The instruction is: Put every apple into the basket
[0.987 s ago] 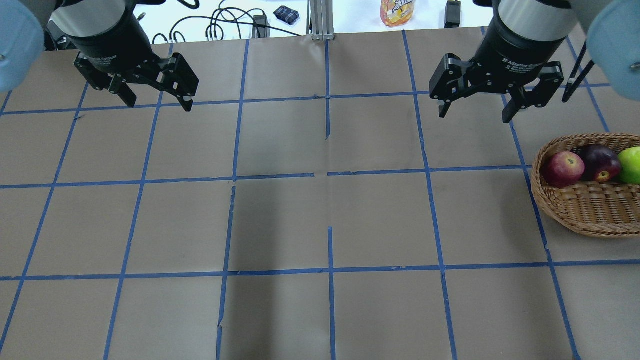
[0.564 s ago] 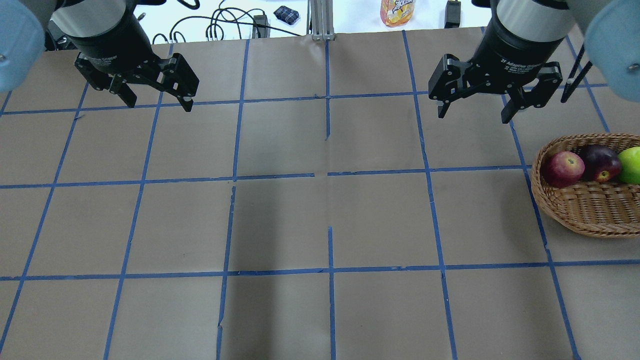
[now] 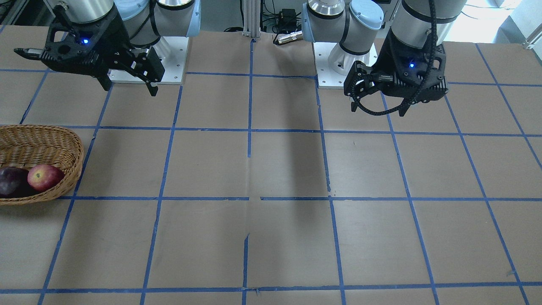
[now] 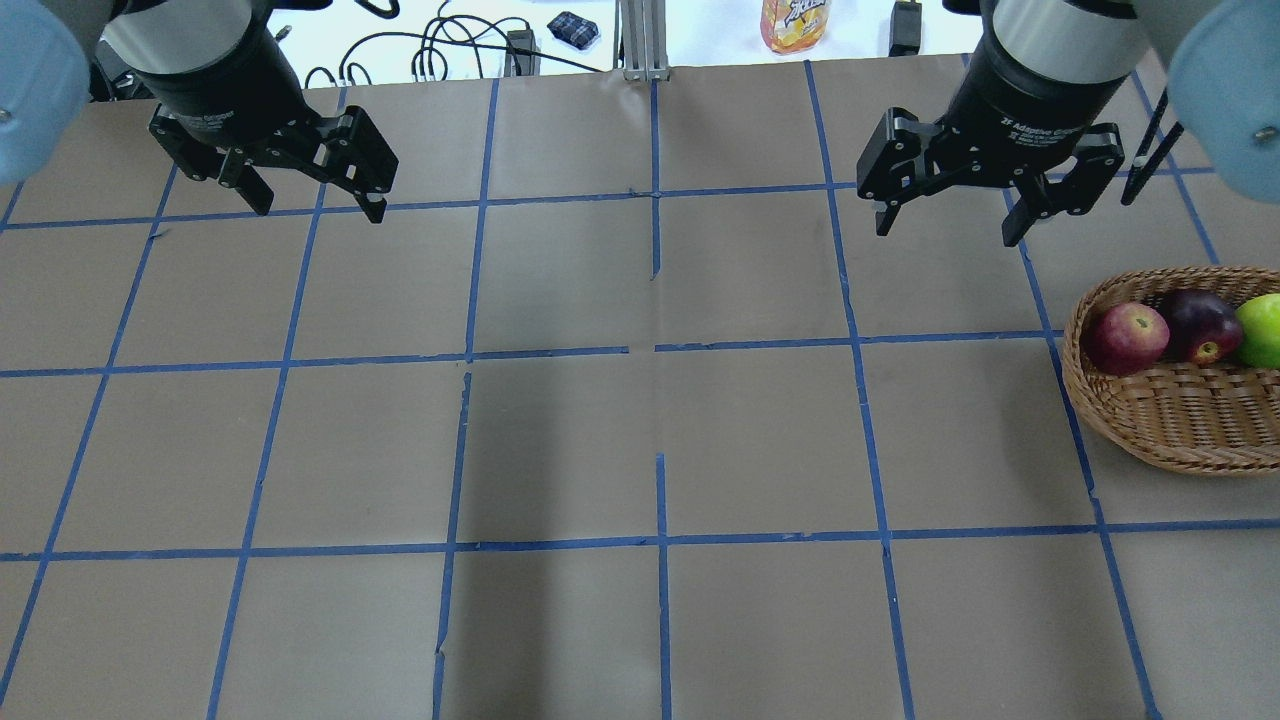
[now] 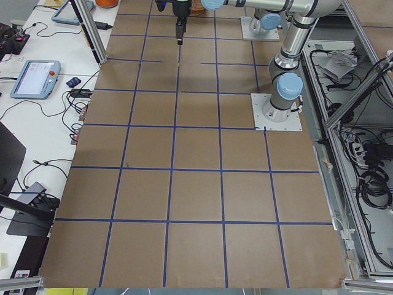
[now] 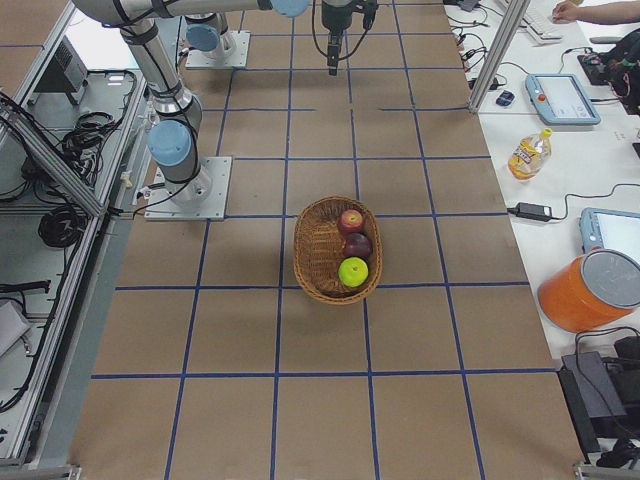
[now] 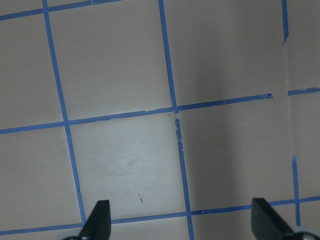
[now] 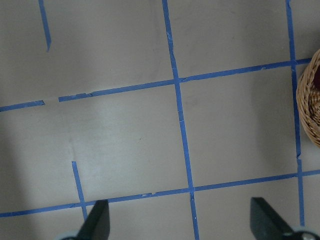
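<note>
The wicker basket (image 4: 1170, 425) sits at the table's right edge. It holds the red apple (image 4: 1127, 338), the dark purple apple (image 4: 1196, 325) and the green apple (image 4: 1262, 330) in a row. They also show in the right side view: basket (image 6: 312, 250), red (image 6: 351, 221), purple (image 6: 357, 245), green (image 6: 352, 271). My right gripper (image 4: 948, 232) is open and empty, hovering up and to the left of the basket. My left gripper (image 4: 318, 210) is open and empty above the far left of the table. The right wrist view catches the basket's rim (image 8: 309, 105).
Blue tape lines grid the brown table. Beyond the far edge lie cables (image 4: 450, 45), a small dark pouch (image 4: 573, 28) and an orange drink bottle (image 4: 795, 22). The arm bases (image 3: 144, 63) stand at the robot's side.
My right gripper has stayed where it was. The left gripper, the basket and the apples have not moved.
</note>
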